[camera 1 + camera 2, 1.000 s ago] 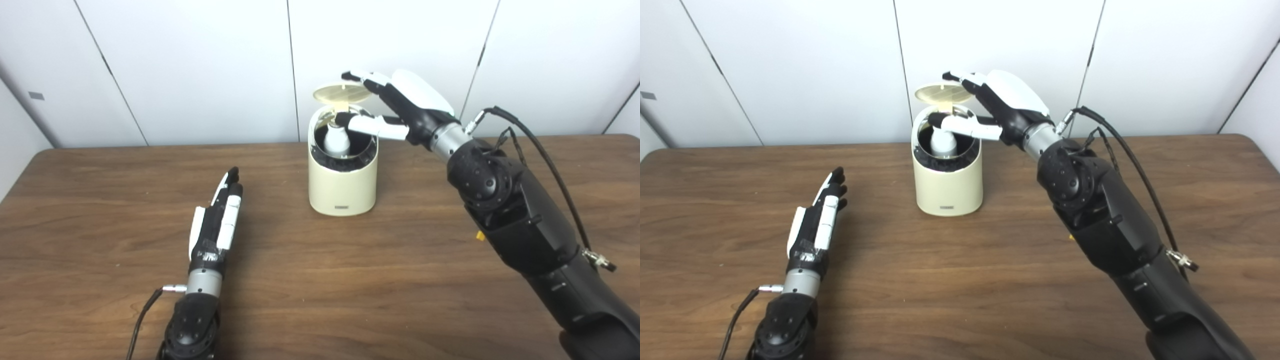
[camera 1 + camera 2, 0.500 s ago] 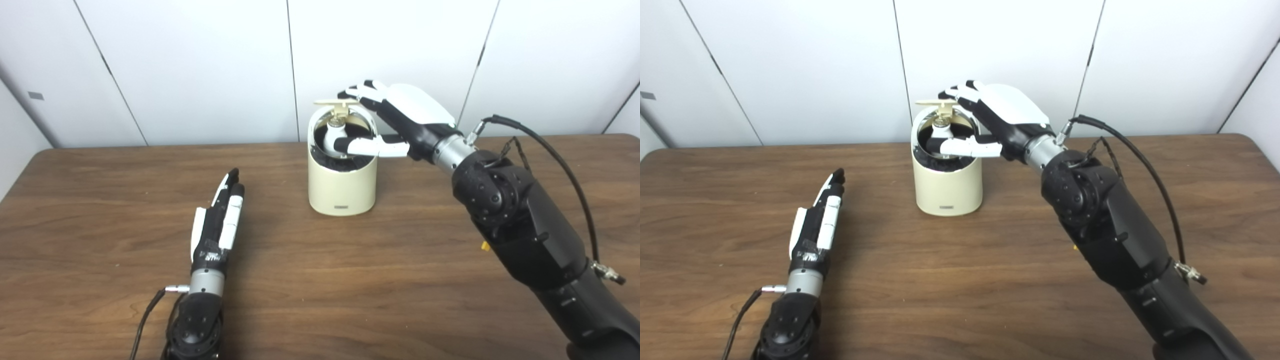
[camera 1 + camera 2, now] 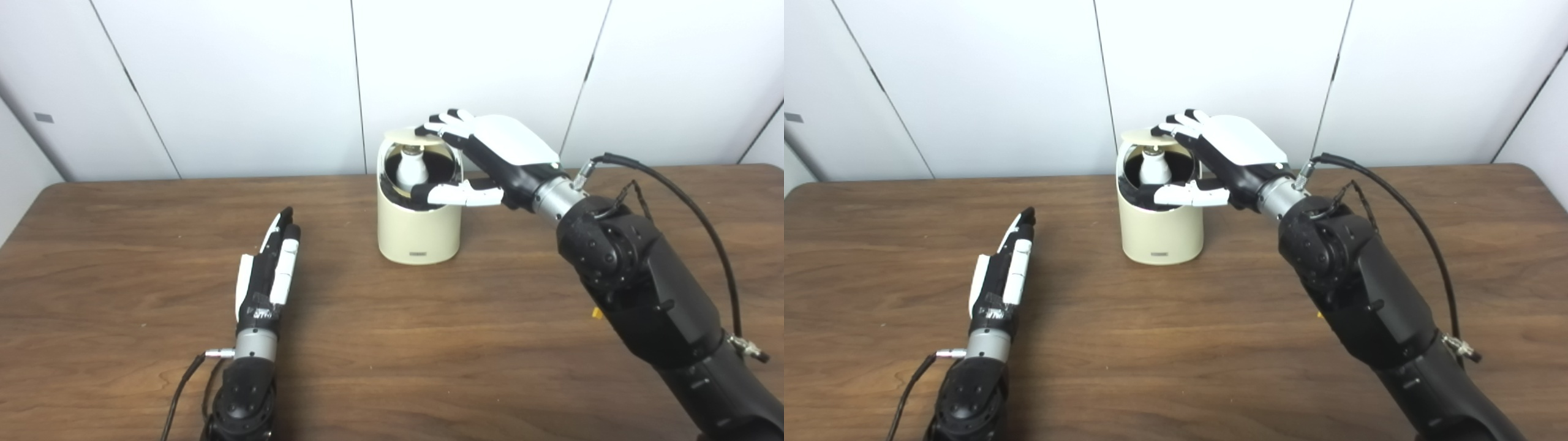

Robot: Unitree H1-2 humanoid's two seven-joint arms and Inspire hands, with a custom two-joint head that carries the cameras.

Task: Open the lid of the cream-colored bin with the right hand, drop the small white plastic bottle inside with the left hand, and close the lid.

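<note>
The right robot hand (image 3: 490, 153) rests its fingers (image 3: 442, 122) on top of the lid (image 3: 407, 136), holding nothing, thumb stretched across the cream-colored bin (image 3: 419, 229) front, probably to press the lid down. The small white plastic bottle (image 3: 411, 168) stands upright inside. The left robot hand (image 3: 269, 275) hovers upright and empty above the bench (image 3: 392, 343), fingers straight, well clear.

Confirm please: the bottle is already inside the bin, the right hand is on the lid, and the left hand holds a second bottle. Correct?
Not quite. The left hand hovers upright above the table, holding nothing, as the left eye view shows. The bottle is inside the bin, and the right hand is on the lid.
</note>
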